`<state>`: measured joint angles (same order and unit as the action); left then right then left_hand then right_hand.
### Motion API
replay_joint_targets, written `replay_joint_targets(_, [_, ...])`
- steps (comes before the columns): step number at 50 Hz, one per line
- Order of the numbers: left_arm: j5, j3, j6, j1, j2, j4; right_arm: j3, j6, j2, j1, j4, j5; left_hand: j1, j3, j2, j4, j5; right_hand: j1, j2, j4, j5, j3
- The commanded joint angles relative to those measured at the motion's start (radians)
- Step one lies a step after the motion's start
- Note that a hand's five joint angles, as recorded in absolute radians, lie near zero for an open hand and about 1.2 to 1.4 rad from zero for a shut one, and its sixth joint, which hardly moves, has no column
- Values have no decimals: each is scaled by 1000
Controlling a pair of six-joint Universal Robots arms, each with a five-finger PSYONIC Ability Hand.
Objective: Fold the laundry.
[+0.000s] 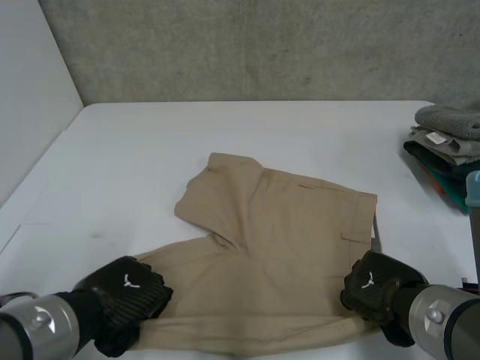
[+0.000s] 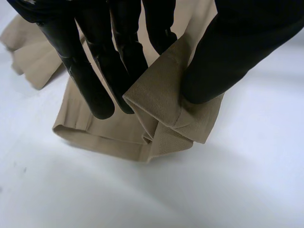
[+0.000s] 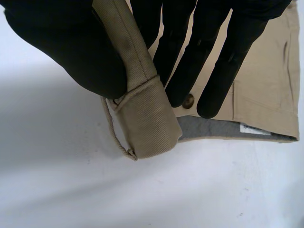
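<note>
Hands pinch the near edge of the tan shorts [image 1: 277, 247]: left hand [image 1: 124, 296] grips a leg hem, right hand [image 1: 375, 289] the waistband corner. The shorts lie flat on the tabletop [image 1: 150, 150]; a clothes pile [image 1: 446, 142] sits beyond, at the right edge.

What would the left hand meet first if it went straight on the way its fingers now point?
The beige shorts: the left hand pinches their leg hem, and more cloth lies under its fingertips. The white table seems to come right after, though depth is unclear.
</note>
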<state>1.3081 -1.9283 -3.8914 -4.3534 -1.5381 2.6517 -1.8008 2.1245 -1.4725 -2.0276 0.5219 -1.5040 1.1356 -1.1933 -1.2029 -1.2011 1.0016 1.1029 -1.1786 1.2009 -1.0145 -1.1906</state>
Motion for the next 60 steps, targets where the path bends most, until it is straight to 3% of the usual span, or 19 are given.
replay_joint_targets(1, [-1,213,0,32,-212,255,69,66,89,1,-207,-16,261,-203,-193,-195,220,293,-218,195,-207,-206])
replay_joint_targets(8, [17,538,157,54,-518,584,207,221,276,6,-416,-65,261,-203,-193,-195,220,293,-218,195,-207,-206])
replay_joint_targets(15, [86,894,199,66,-818,717,334,233,402,36,-646,-122,261,-203,-193,-195,220,293,-218,195,-207,-206])
replay_joint_targets(22, [137,1143,205,86,-1005,751,475,236,558,38,-856,-134,261,-203,-193,-195,220,293,-218,195,-207,-206])
replay_joint_targets(23, [129,1173,205,101,-1033,755,492,238,578,37,-865,-136,203,-145,-136,-137,162,169,-94,71,-83,-82])
replay_joint_targets(24, [123,1183,207,109,-1042,757,504,239,595,36,-872,-137,-248,306,315,314,-289,-262,338,-360,348,350])
replay_joint_targets(25, [117,1187,208,116,-1050,757,523,235,627,33,-870,-140,-837,895,904,902,-877,-928,1004,-1026,1014,1016])
replay_joint_targets(26, [109,1189,213,126,-1054,758,532,238,641,33,-869,-143,-961,1019,1028,1027,-1002,-928,1004,-1026,1014,1016])
replay_joint_targets(27, [96,1187,219,139,-1054,758,534,244,649,33,-867,-147,-726,783,793,791,-766,-928,1004,-1026,1014,1016])
replay_joint_targets(29, [92,1183,228,153,-1053,758,519,258,640,36,-867,-159,-961,1019,1028,1027,-1002,-928,1004,-1026,1014,1016])
replay_joint_targets(32, [103,1146,239,176,-1030,757,485,296,609,41,-861,-182,-961,1019,1028,1027,-1002,-928,1004,-1026,1014,1016])
replay_joint_targets(37, [105,984,257,169,-877,752,350,481,422,98,-725,-167,-961,1019,1028,1027,-1002,-928,1004,-1026,1014,1016])
replay_joint_targets(40, [99,841,277,166,-780,766,286,608,329,139,-573,-66,-961,1019,1028,1027,-1002,-928,1004,-1026,1014,1016])
replay_joint_targets(43, [99,721,285,166,-705,800,235,667,320,168,-492,31,-961,1019,1028,1027,-1002,-928,1004,-1026,1014,1016])
replay_joint_targets(47, [97,609,285,167,-653,850,172,677,321,217,-502,119,-961,1019,1028,1027,-1002,-928,1004,-1026,1014,1016])
replay_joint_targets(49, [97,575,286,167,-643,875,156,678,333,224,-532,123,-961,1019,1028,1027,-1002,-910,985,-1007,996,997])
replay_joint_targets(52, [97,557,286,169,-643,889,147,672,391,228,-615,113,-961,1019,1028,1027,-1002,-552,628,-650,638,640])
replay_joint_targets(55, [100,554,286,169,-642,889,150,631,409,245,-663,76,-961,1019,1028,1027,-1002,290,-215,192,-204,-203])
replay_joint_targets(60, [103,546,288,170,-623,883,117,468,362,288,-672,-15,-961,1019,1028,1027,-1002,293,-218,195,-207,-206])
